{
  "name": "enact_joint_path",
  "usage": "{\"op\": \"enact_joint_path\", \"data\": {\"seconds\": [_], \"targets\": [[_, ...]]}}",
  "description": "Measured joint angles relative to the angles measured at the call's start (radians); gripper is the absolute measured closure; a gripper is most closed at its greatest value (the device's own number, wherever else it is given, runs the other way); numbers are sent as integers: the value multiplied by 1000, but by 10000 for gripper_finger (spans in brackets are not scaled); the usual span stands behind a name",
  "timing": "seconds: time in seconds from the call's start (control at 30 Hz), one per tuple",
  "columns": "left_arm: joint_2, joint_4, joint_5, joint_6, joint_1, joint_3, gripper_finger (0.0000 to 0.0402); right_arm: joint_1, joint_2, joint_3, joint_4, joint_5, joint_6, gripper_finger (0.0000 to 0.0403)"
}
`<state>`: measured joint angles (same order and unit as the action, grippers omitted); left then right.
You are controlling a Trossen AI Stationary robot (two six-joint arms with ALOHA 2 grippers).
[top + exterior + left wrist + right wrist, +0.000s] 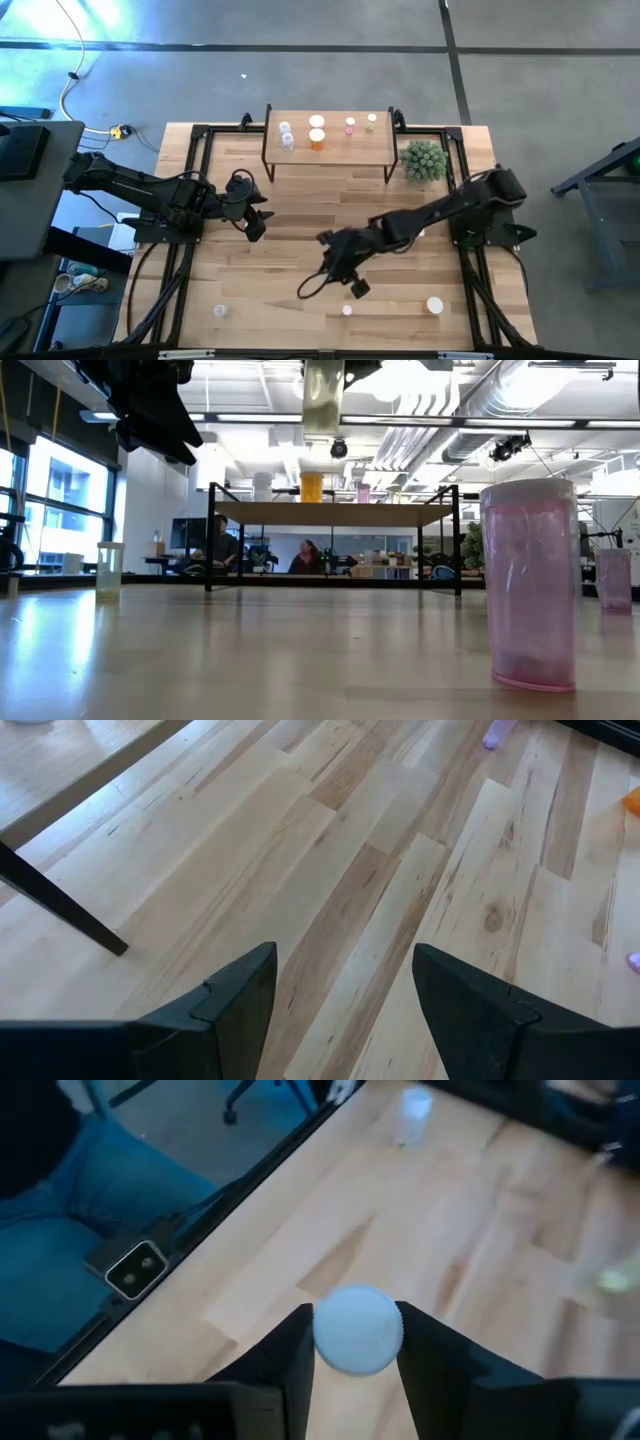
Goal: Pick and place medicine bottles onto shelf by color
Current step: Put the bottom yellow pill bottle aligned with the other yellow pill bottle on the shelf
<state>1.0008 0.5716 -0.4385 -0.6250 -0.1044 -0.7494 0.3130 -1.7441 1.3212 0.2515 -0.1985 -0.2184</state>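
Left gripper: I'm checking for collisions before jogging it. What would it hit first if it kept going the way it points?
Likely only the bare tabletop: the open left gripper angles down at the wood, with nothing between its fingers. Depth is uncertain.

No words, brand names, numbers or signs can be read anywhere in these views. The bottles on the shelf (327, 148) and the pink bottle (528, 585) near the low camera seem to carry no label, though the far ones are too small to tell.
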Motion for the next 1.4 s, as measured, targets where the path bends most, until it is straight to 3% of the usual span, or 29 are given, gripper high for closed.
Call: {"op": "enact_joint_path", "data": {"seconds": [0.47, 0.87, 1.07, 1.4], "targets": [[0, -2, 1, 0, 0, 0, 177, -150, 310, 0, 249, 197, -60, 291], [0, -10, 1, 0, 0, 0, 177, -406, 535, 0, 334, 359, -97, 291], [0, -10, 1, 0, 0, 0, 177, -581, 550, -12, 371, 343, -58, 290], [0, -20, 0, 0, 0, 0, 177, -796, 541, -169, 293, 229, 32, 290]]}}
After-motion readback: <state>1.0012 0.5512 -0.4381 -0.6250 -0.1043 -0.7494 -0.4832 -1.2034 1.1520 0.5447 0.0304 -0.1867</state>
